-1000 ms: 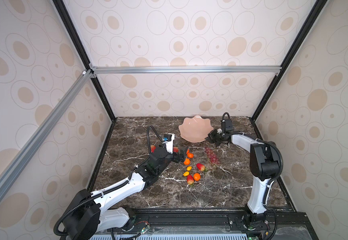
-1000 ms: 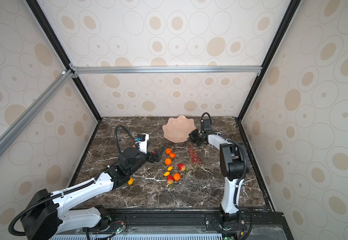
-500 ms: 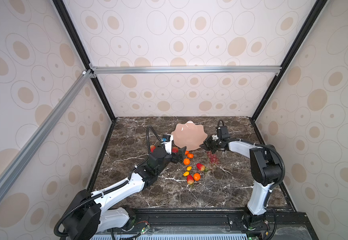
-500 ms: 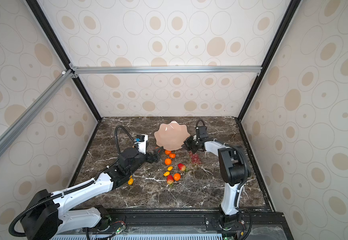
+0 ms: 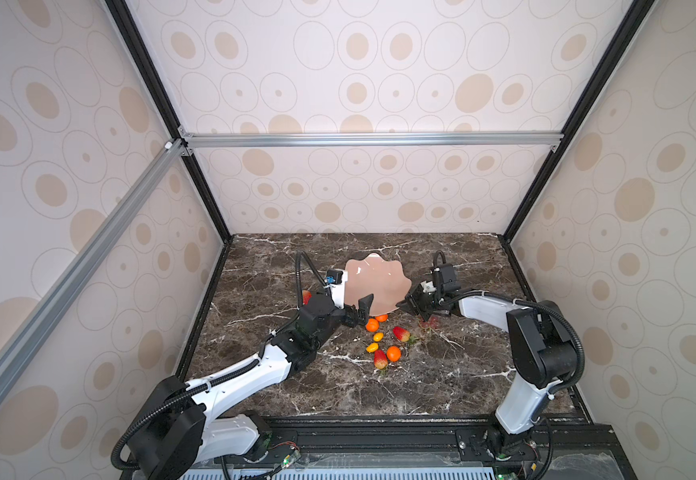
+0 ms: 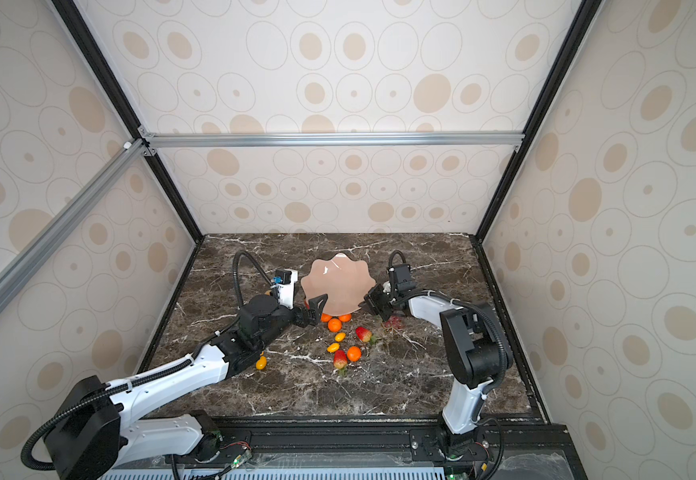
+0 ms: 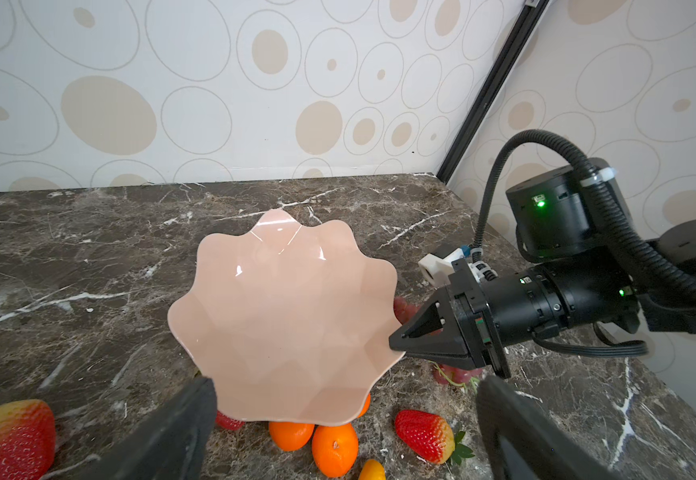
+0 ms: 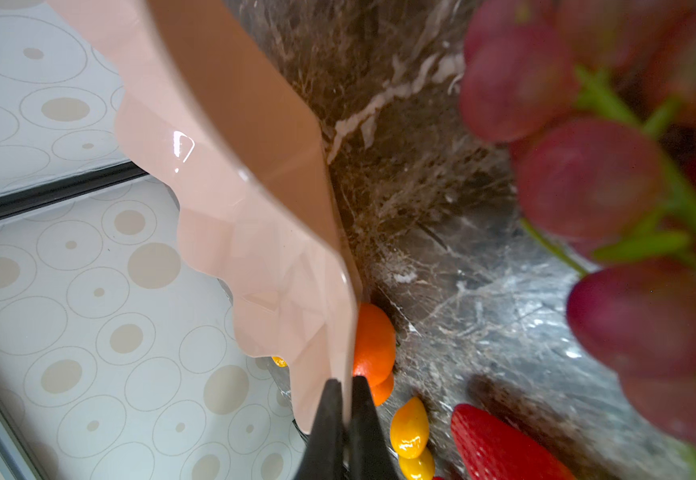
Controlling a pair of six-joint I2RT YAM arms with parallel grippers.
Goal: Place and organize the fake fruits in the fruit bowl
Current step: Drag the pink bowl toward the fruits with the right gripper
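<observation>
The pale pink fruit bowl (image 5: 377,284) (image 6: 338,286) hangs tilted above the table with my right gripper (image 5: 403,305) (image 8: 346,386) shut on its scalloped rim (image 7: 379,345). My left gripper (image 5: 358,311) (image 7: 346,386) stands open at the bowl's near edge, fingers (image 7: 180,424) either side of it, touching nothing. Below the bowl's edge lie tangerines (image 5: 372,324) (image 7: 334,449). Strawberries (image 5: 401,333) (image 7: 423,434) and small yellow fruits (image 5: 378,336) (image 8: 409,424) lie nearer the front. The grape bunch (image 5: 430,322) (image 8: 587,178) lies under my right wrist.
Another strawberry (image 5: 306,296) (image 7: 11,436) lies behind my left arm, and a yellow fruit (image 6: 261,363) lies beside that forearm. The dark marble table (image 5: 441,386) is walled on three sides, with a black corner post (image 7: 487,91) at the back right.
My right gripper has carried the bowl from the back toward the front and a little left, tilting it over the fruits. The left arm has hardly moved.
</observation>
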